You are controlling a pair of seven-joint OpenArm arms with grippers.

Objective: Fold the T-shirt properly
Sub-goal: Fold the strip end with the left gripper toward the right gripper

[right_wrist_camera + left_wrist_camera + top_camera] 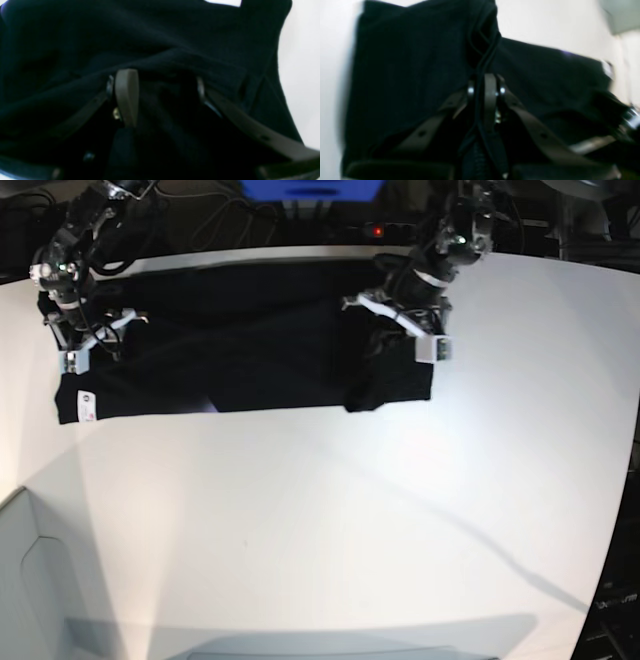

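The black T-shirt (240, 340) lies spread in a long band across the far part of the white table (350, 510), with a small white tag (85, 406) at its left end. At the shirt's right end, where the cloth is lifted into a bunch, sits my left gripper (392, 340). In the left wrist view this gripper (486, 83) is shut on a pinched ridge of the T-shirt (407, 75). My right gripper (88, 340) is over the shirt's left end. Its fingers (126, 97) stand wide apart, with the black cloth (160, 37) lying between and around them.
A blue box (310, 188) and cables sit behind the table's far edge. A grey bin-like shape (30, 580) is at the lower left. The table's right edge (625, 480) curves past dark equipment.
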